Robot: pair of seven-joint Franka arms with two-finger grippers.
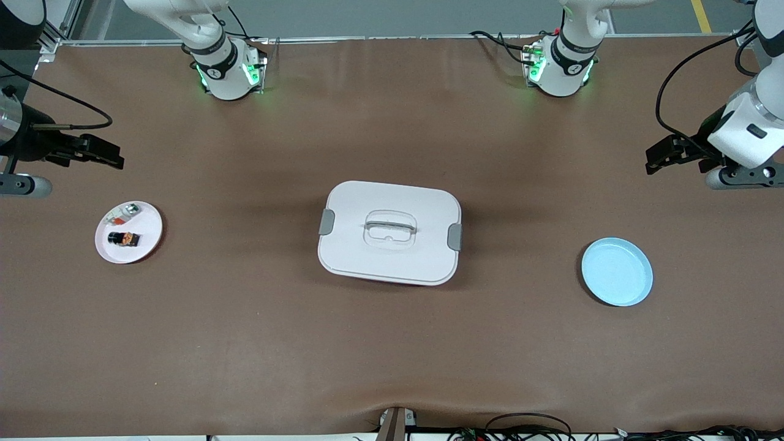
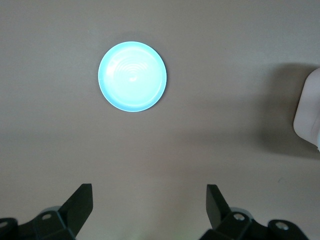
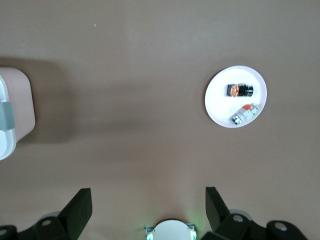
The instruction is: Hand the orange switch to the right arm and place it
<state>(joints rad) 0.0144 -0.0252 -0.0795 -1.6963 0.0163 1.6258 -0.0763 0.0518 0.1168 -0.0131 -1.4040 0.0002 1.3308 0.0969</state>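
Big brown tabletop (image 1: 245,343) spread out in front of me, and right in the middle sits a white lidded box (image 1: 389,233) with grey clips at its two ends and a handle sunk into the lid.

Up at the edges, both arms wait. The right arm (image 1: 205,43) has its right gripper (image 1: 101,152) hanging over bare tabletop at its own end, fingers (image 3: 80,207) spread wide apart, nothing between them. The left gripper (image 1: 664,156) hangs over bare tabletop at the left arm's end, fingers (image 2: 82,200) also wide open and holding nothing.

Now the plates. A light blue plate (image 1: 617,272) lies toward the left arm's end, well apart from the box. A white plate (image 1: 147,236) lies toward the right arm's end, nearer the front camera than the right gripper.

And there on the white plate is the orange switch (image 1: 124,239), a small black block with an orange mark, lying flat. Just beside it on the same plate, a little farther from the front camera, lies a small silvery piece (image 1: 124,212) with a red-orange bit.
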